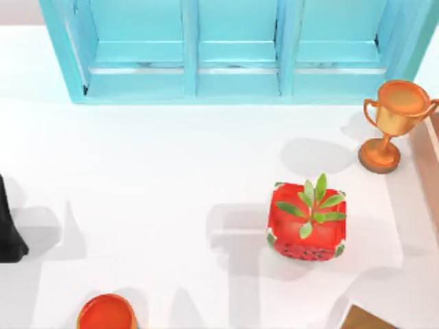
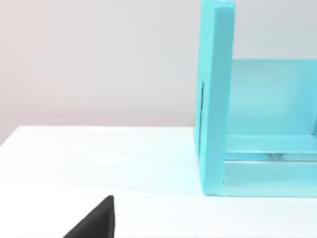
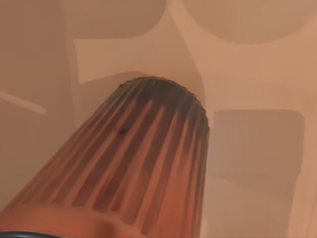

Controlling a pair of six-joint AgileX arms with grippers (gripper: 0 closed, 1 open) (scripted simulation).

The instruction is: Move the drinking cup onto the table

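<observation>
The drinking cup (image 3: 143,158) looms close in the right wrist view, its ribbed pinkish-brown side tapering to a darker base. It hangs tilted above a brown surface (image 3: 247,79), base toward it, with grey shadows on the surface beyond it. My right gripper holds it from the rim end. The table (image 1: 151,178) spreads broad and white in the top view. My left arm (image 1: 10,226) is parked at the table's left edge, and a black tip of the left gripper (image 2: 94,222) juts into the left wrist view.
A turquoise cabinet (image 1: 233,55) with open shelves lines the back. An orange trophy cup (image 1: 392,123) stands at back right, a red watermelon planter (image 1: 306,221) right of centre, an orange-red round vessel (image 1: 106,314) at front left. Brownish shapes I cannot identify cut into the right edge (image 1: 426,164) and front right (image 1: 367,319).
</observation>
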